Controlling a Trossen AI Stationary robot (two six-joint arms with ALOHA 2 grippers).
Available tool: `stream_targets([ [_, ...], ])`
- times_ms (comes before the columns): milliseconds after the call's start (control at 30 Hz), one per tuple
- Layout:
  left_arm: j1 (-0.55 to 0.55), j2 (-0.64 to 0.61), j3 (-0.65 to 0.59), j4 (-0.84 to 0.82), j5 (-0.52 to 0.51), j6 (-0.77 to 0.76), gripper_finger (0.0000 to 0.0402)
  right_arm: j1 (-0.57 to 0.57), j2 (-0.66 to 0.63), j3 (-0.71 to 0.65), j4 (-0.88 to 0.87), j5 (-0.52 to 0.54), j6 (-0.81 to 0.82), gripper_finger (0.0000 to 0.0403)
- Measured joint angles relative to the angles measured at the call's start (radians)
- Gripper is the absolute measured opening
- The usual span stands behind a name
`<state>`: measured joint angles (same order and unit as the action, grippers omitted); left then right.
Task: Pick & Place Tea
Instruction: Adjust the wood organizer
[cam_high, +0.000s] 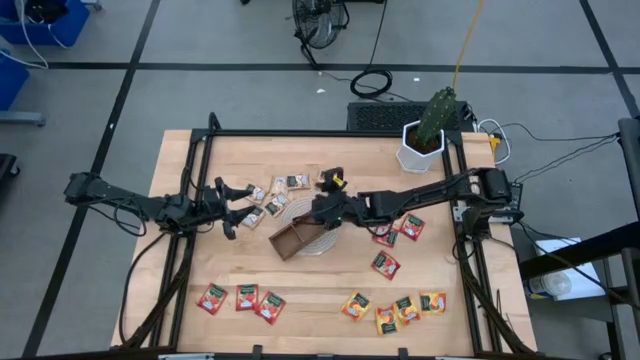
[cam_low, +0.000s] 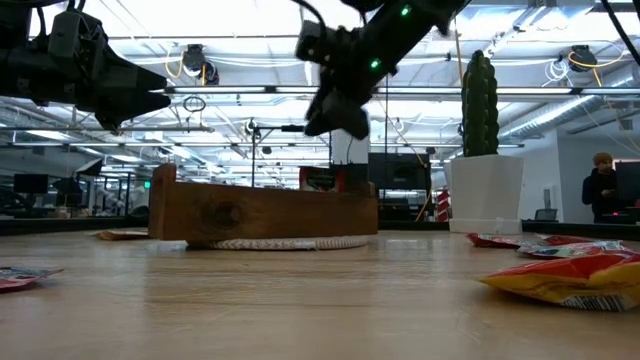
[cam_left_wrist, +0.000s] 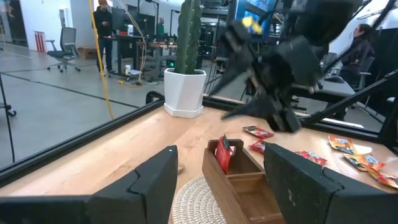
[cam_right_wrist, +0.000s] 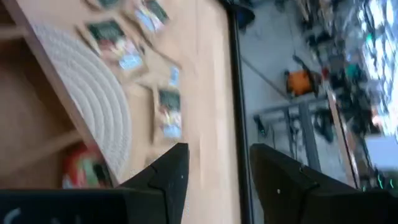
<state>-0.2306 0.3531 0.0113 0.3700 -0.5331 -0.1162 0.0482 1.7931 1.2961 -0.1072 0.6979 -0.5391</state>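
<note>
The tea lies as small sachets around the table: red ones (cam_high: 247, 297) near front left, orange-yellow ones (cam_high: 407, 308) near front right, more red ones (cam_high: 386, 264) at the right, and beige ones (cam_high: 275, 205) behind the tray. One red sachet (cam_left_wrist: 224, 152) stands in an end compartment of the brown wooden tray (cam_high: 297, 238), which rests on a round white mat (cam_high: 322, 245). My right gripper (cam_right_wrist: 217, 177) hovers open above that end of the tray (cam_low: 262, 212), with nothing between its fingers. Left of the tray, my left gripper (cam_left_wrist: 221, 186) waits open and level.
A white pot with a cactus (cam_high: 425, 140) stands at the far right of the table. Black frame rails (cam_high: 190, 200) run along the left and right sides. People show in the room beyond the table.
</note>
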Motion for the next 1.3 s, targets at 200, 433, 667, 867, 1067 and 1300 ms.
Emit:
stream_targets([
  [200, 0.000, 0.000, 0.000, 0.001, 0.000, 0.000, 0.0239, -0.194, -0.042, 0.000, -0.217, -0.307, 0.298, 0.0133],
  [433, 0.000, 0.000, 0.000, 0.000, 0.000, 0.000, 0.0239, -0.395, -0.025, -0.039, -0.190, -0.674, 0.423, 0.0130],
  [667, 0.000, 0.000, 0.000, 0.000, 0.000, 0.000, 0.0239, -0.419, -0.025, -0.197, 0.025, -0.756, 0.421, 0.0083],
  [867, 0.000, 0.000, 0.000, 0.000, 0.000, 0.000, 0.0239, -0.361, -0.025, -0.326, 0.328, -0.760, 0.421, 0.0009],
  [1067, 0.000, 0.000, 0.000, 0.000, 0.000, 0.000, 0.0239, -0.337, -0.024, -0.354, 0.407, -0.756, 0.419, 0.0007],
  [1300, 0.000, 0.000, 0.000, 0.000, 0.000, 0.000, 0.0239, -0.344, 0.041, -0.353, 0.464, -0.756, 0.403, 0.0001],
])
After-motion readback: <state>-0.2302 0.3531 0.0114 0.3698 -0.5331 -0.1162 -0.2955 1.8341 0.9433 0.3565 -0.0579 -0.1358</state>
